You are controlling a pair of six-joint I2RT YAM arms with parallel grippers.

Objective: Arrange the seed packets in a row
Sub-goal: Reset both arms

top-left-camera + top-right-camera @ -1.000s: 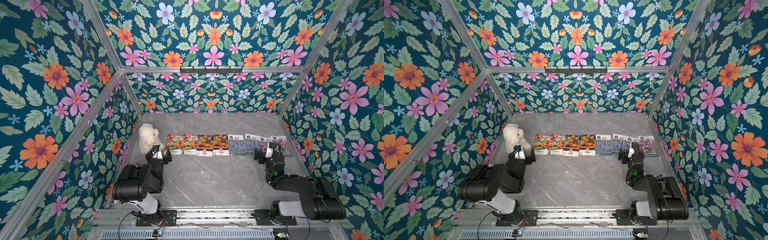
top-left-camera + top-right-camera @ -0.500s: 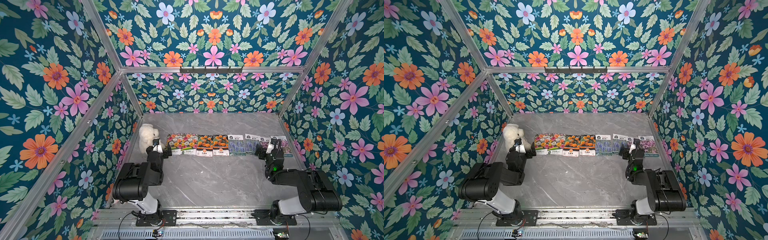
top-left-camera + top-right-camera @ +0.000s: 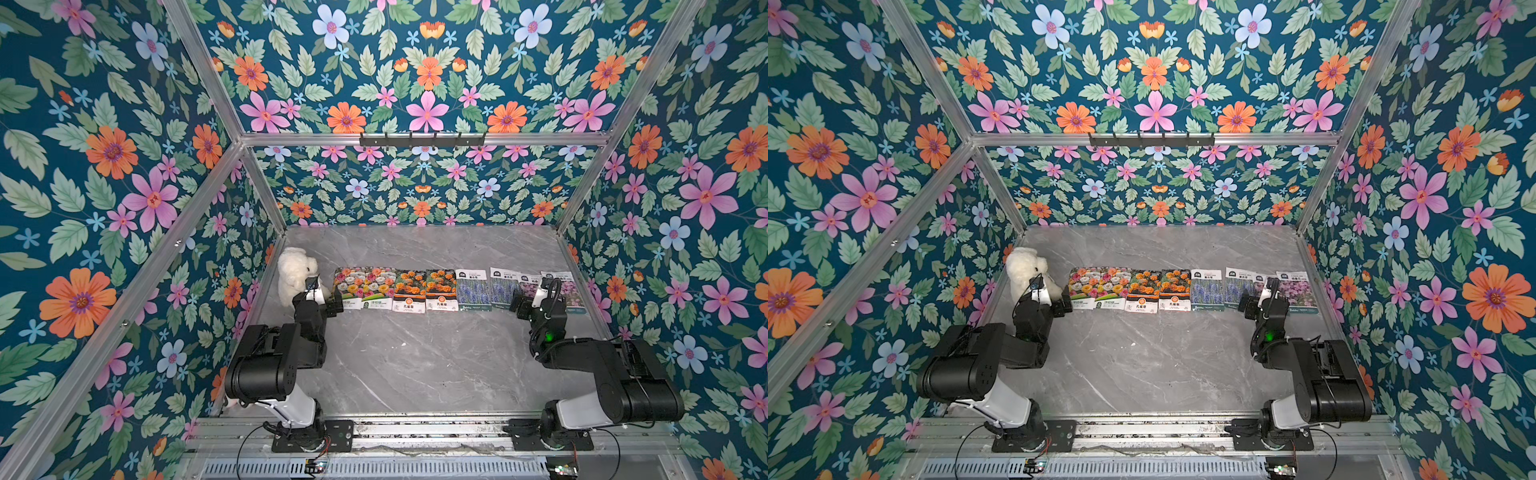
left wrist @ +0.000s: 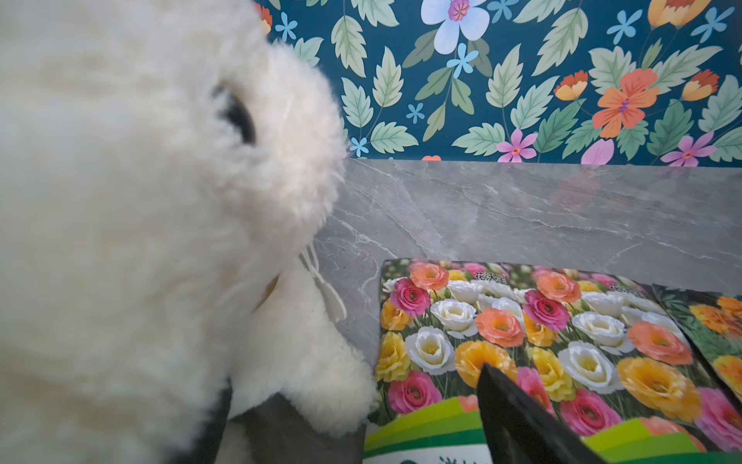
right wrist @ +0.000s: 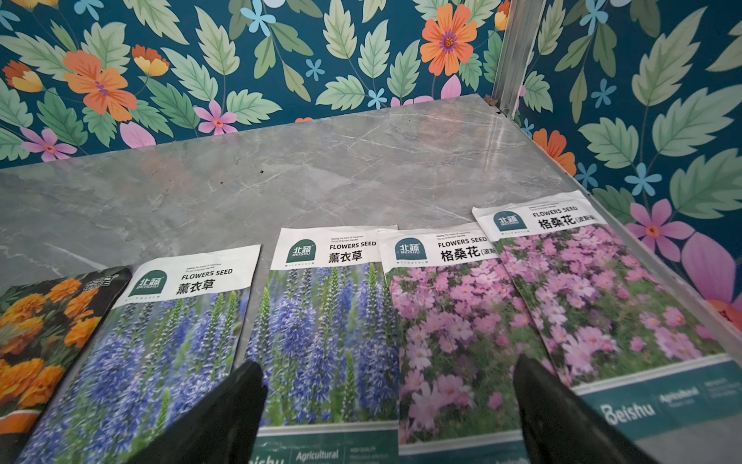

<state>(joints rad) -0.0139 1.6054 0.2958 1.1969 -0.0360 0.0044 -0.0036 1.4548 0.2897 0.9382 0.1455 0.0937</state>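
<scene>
Eight seed packets (image 3: 440,289) in an unchanged row across the counter (image 3: 415,365), left hand (image 3: 320,305) wide open at its 9 o'clock end beside plush toy (image 3: 293,270), right hand (image 5: 387,369) wide open over the 3 o'clock end, both edged toward 12 o'clock

Eight glossy packets (image 3: 441,289) lie flat and face up in one row running left to right — a mixed-bloom pair (image 3: 351,284), a marigold pair (image 3: 409,291), a lavender pair (image 5: 168,333), a pink pair (image 5: 602,305). The lavender two sit slightly apart; the pink two overlap, the inner one lapping its lavender neighbour.
</scene>
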